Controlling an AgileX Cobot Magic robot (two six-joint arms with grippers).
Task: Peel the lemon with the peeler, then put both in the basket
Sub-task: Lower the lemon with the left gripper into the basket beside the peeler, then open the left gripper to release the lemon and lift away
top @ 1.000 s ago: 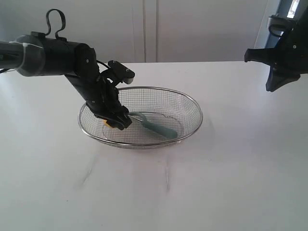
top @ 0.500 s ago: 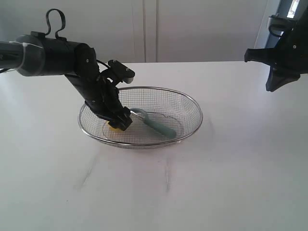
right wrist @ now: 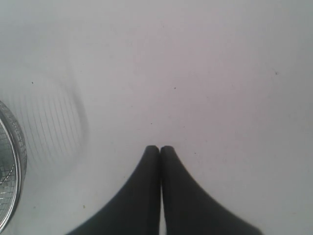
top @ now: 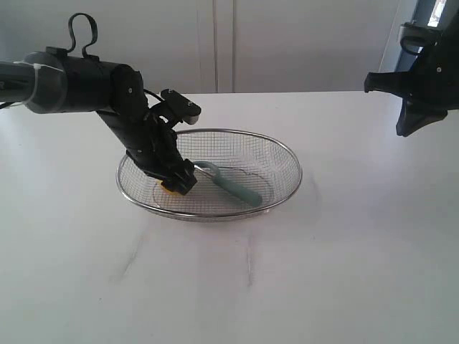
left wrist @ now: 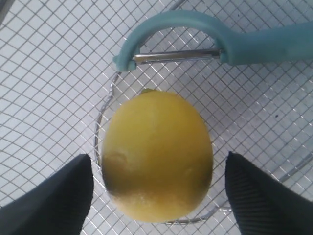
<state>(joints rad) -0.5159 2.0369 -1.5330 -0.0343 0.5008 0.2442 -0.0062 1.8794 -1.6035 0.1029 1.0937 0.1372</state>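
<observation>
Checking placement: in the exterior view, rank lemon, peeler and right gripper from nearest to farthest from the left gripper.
1. Lemon, between the left gripper's fingers.
2. Peeler, beside it, toward the basket's middle.
3. Right gripper, raised at far right.

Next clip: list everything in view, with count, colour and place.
lemon: 1, yellow, on the basket floor next to the peeler's blade
peeler: 1, teal handle, metal blade, lying in the basket
basket: 1, silver wire mesh, on the table
table: 1, white, under everything
left gripper: 1, black, in the basket, fingers open either side of the lemon, gaps showing
right gripper: 1, black, fingers shut, empty, over the table right of the basket
</observation>
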